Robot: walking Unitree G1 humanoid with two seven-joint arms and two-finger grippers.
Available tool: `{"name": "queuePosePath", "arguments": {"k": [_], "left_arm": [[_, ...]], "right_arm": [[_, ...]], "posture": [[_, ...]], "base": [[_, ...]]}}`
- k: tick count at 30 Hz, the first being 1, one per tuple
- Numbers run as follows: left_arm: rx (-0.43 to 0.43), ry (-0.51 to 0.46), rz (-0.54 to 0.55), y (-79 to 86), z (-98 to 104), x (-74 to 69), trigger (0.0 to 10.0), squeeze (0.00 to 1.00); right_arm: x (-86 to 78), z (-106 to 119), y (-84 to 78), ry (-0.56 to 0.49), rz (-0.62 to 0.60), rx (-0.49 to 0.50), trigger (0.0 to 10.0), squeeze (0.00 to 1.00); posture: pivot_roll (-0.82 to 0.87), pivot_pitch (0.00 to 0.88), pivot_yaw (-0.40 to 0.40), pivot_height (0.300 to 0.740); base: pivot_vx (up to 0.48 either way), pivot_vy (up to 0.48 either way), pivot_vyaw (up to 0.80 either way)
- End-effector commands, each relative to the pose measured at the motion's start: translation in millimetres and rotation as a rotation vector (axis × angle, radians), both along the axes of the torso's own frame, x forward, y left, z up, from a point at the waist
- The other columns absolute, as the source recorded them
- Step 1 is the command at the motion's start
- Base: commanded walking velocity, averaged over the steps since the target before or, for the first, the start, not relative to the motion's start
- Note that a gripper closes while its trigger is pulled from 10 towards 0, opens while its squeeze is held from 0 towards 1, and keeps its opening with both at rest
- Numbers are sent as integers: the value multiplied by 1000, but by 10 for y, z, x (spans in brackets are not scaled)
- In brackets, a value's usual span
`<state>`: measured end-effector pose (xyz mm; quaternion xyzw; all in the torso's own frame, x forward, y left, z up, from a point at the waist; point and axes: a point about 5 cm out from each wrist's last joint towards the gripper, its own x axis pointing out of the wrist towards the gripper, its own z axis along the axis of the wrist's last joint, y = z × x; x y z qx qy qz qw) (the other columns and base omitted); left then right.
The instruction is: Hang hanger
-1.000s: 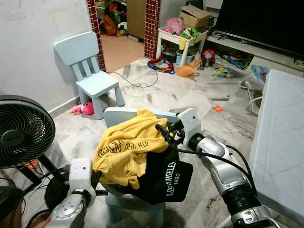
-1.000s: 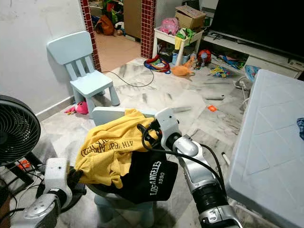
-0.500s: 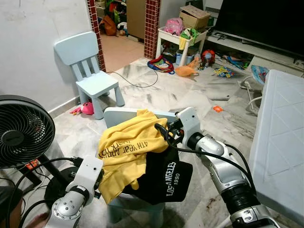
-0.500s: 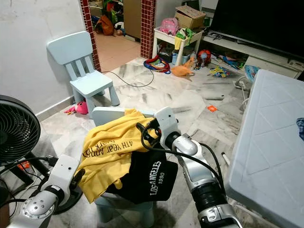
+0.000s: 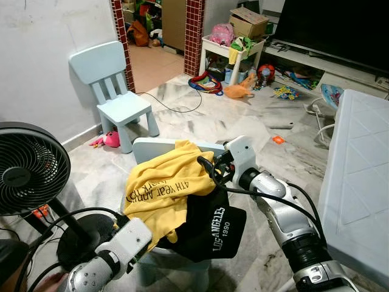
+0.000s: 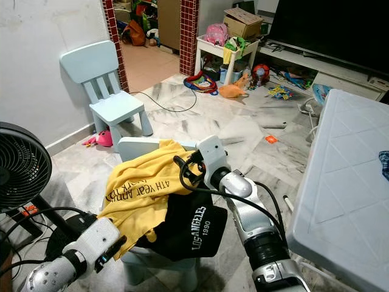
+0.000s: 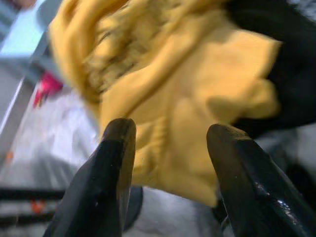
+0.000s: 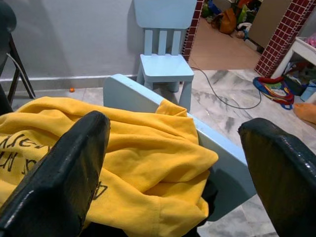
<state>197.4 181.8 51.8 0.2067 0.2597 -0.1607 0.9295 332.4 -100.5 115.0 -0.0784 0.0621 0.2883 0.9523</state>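
A yellow shirt (image 5: 161,188) and a black shirt (image 5: 213,228) with white lettering lie draped over a small pale blue chair (image 5: 149,146) just in front of me. My right gripper (image 8: 173,126) hovers open above the chair's back, its fingers (image 8: 64,168) spread over the yellow cloth without touching it. My right wrist (image 5: 240,152) sits at the shirt's upper right edge. My left gripper (image 7: 170,128) is open, low at the front left, and faces the yellow shirt's hanging hem with nothing between its fingers (image 7: 111,163). I can make out no hanger.
A black standing fan (image 5: 27,167) is close on the left, with its base and cables by my left arm (image 5: 115,255). A second blue chair (image 5: 115,91) stands by the wall. A white table (image 5: 358,182) borders the right. Toys (image 5: 237,88) litter the far floor.
My left arm has tilted toward the shirt, staying at about the same height by the shirt's lower left side. The yellow shirt's lower edge shifted. The right arm barely moved.
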Motion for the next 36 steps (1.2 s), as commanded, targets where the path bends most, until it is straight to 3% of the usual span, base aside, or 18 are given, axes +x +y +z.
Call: {"name": "queuePosePath", "arguments": {"k": [1,4,6,7,8,9,17,19,23,24,25,26,28,36], "left_arm": [[-87,17,176,204,-69,106,10000,0],[-177,48,292,244,-119,225,10000,0],[-200,57,309,236,-133,248,10000,24],[-219,75,318,219,-165,281,10000,929],[-219,75,318,219,-165,281,10000,929],[-214,86,307,201,-184,293,10000,1000],[-175,221,153,7,-309,341,10000,1000],[-154,254,111,-32,-356,340,10000,0],[-99,283,59,-4,-395,343,10000,0],[-94,291,51,5,-402,341,8706,0],[-94,291,51,5,-402,341,8706,0],[-83,308,42,27,-416,343,4667,0],[-60,316,40,73,-435,356,39,0],[-40,306,64,162,-457,379,0,0]], "right_arm": [[42,39,-47,-5,-22,-2,10000,0],[46,52,-63,-8,-26,-5,10000,0],[47,58,-68,-9,-26,-5,10000,0],[54,72,-81,-13,-29,-7,10000,0],[54,72,-81,-13,-29,-7,10000,0],[59,83,-93,-15,-31,-8,10000,0],[77,120,-133,-24,-38,-17,10000,0],[72,127,-131,-26,-38,-17,10000,0],[56,117,-154,-22,-44,-19,10000,0],[51,113,-159,-21,-45,-20,10000,0],[51,113,-159,-21,-45,-20,10000,0],[44,109,-165,-20,-45,-21,10000,0],[46,109,-174,-19,-47,-23,10000,0],[42,104,-182,-19,-51,-26,10000,0]], "posture": [[45,0,-63,740],[39,0,-64,740],[31,0,-64,740],[21,0,-63,740],[21,0,-63,740],[17,2,-65,740],[4,17,-61,740],[1,21,-57,740],[-4,30,-54,740],[-5,32,-53,740],[-5,32,-53,740],[-6,33,-51,740],[-7,33,-51,740],[-10,31,-45,740]], "base": [[0,0,0],[0,0,0],[0,0,0],[0,0,0],[0,0,0],[0,0,0],[0,0,0],[0,0,0],[0,0,0],[0,0,0],[0,0,0],[0,0,0],[0,0,0],[0,0,0]]}}
